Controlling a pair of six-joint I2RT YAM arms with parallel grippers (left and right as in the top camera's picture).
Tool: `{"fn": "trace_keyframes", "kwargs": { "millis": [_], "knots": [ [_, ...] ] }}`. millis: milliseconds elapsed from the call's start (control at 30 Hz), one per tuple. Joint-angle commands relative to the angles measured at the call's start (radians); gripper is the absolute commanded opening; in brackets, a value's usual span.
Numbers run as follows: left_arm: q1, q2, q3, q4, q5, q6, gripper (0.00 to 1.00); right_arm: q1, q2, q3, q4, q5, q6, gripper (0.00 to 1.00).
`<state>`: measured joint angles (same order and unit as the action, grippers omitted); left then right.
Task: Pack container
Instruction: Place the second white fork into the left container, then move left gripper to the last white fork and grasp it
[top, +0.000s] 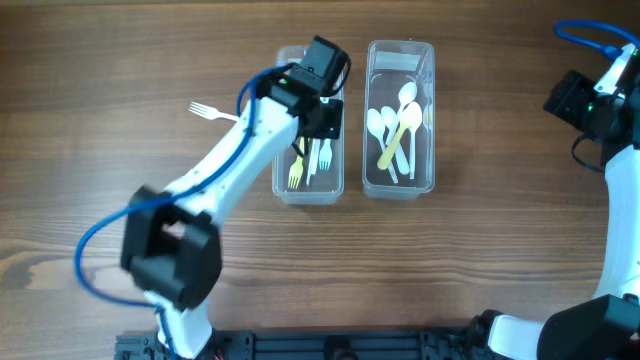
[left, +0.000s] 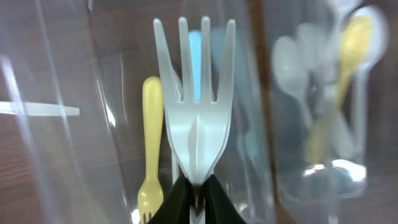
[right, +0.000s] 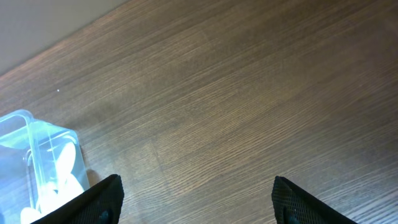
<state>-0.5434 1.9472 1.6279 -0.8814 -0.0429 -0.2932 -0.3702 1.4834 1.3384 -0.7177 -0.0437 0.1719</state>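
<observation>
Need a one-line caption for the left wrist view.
Left gripper pinches a white fork by its neck at the clear container holding a yellow fork.

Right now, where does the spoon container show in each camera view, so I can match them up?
Overhead: the spoon container stands upper centre, right of the fork container.
Left wrist: blurred on the right, past the white fork held in the left tool.
Right wrist: lower left corner, partly cropped.
Shared landmark: the white spoons inside it.
</observation>
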Motion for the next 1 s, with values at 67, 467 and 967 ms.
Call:
{"fn": "trace_keyframes", "kwargs": {
  "millis": [67,467,967],
  "knots": [
    [0.022,0.102,0.005,0.024,-0.031,-0.037,0.45,-0.002,0.0,0.008,-0.002,0.02,0.012,0.77],
    [0.143,-0.103,0.166,-0.034,-0.071,-0.063,1.0,-0.002,0.0,0.008,-0.038,0.02,0.012,0.77],
    [0.386,0.13,0.164,-0.097,-0.062,-1.239,0.63,-0.002,0.0,0.008,-0.043,0.02,0.014,0.8]
  ]
}}
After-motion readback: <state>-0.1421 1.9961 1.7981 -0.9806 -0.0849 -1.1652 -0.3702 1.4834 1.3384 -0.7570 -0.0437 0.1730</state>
